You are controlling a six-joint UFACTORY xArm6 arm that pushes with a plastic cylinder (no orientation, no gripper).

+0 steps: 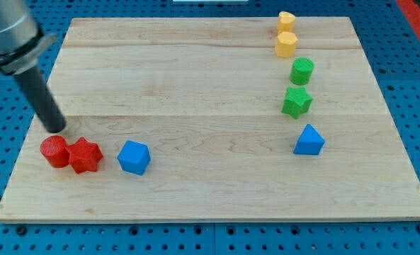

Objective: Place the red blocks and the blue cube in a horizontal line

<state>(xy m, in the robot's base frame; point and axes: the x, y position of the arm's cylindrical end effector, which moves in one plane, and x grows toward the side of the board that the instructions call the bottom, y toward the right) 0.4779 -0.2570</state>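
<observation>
A red cylinder and a red star touch each other at the view's lower left of the wooden board. A blue cube sits a little to their right, at about the same height in the view. My tip rests just above the red cylinder, close to it; I cannot tell whether it touches.
A blue triangular block lies at the right. Above it stand a green star, a green cylinder and two yellow blocks in a rough column. The board's left edge is close to the red cylinder.
</observation>
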